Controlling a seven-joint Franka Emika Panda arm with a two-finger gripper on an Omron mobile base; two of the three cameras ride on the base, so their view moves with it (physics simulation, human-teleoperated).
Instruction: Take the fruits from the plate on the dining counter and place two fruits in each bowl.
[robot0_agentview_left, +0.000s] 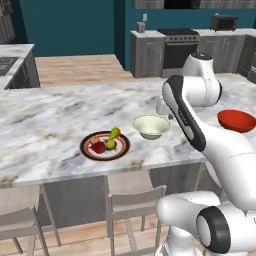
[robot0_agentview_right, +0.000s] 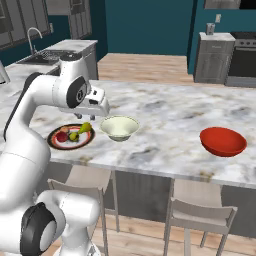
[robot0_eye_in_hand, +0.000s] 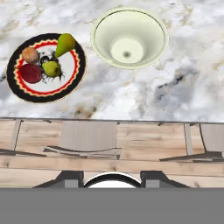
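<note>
The plate lies on the dining counter and carries a green pear, a tan-orange fruit, a dark red fruit and a small yellow-green fruit. The cream-white bowl stands empty just right of it. The red bowl sits farther right, also empty. My gripper hovers well above the counter between the plate and the cream bowl. It is open, its tips apart with nothing held.
Grey stools stand tucked under the counter's near edge, seen above the gripper fingers in the hand view. A stove and dark cabinets line the back wall across a wooden floor. A sink counter lies at the far left.
</note>
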